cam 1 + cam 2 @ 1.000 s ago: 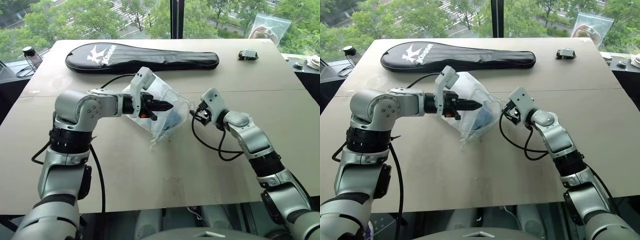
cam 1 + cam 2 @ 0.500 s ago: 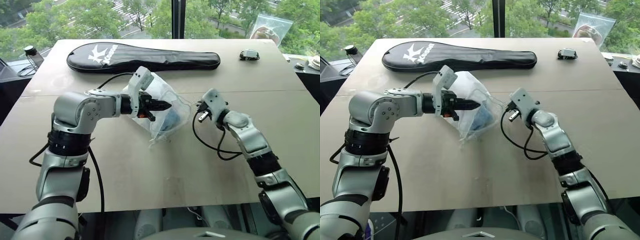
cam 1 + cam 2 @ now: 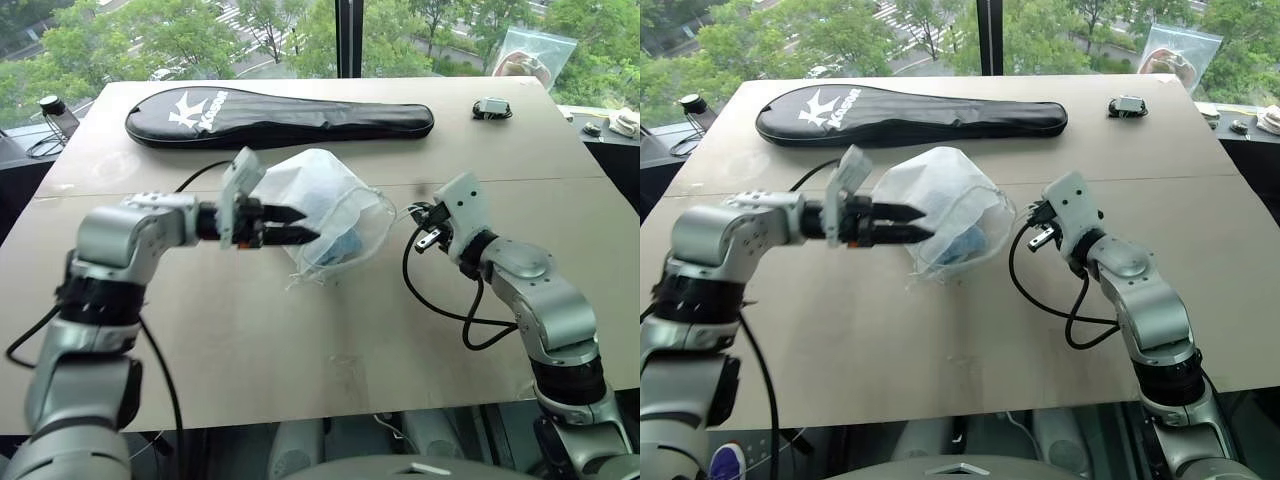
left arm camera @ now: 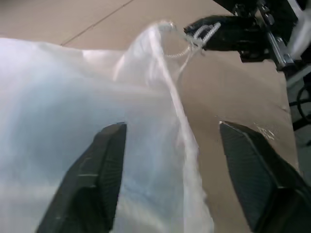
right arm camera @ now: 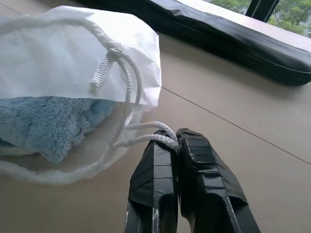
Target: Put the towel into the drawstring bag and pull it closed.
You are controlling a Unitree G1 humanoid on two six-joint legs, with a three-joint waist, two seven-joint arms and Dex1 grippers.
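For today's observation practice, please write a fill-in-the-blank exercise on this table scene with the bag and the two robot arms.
1. The light-blue towel lies inside the white ____.
2. The right gripper has its fingers shut on the bag's ____.
3. The left gripper has its fingers ____ short of the bag's fabric.
4. The long black racket cover lies ____ the bag.

Missing words: drawstring bag; cord; open; behind

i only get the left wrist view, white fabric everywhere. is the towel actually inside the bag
Observer: Yes, the towel shows blue through the drawstring bag.
Operator: is the right claw on the cord
Observer: Yes, the right claw is shut on the bag's cord.
Operator: and my left claw, gripping
Observer: No, the left claw stands open, its fingers short of the fabric.
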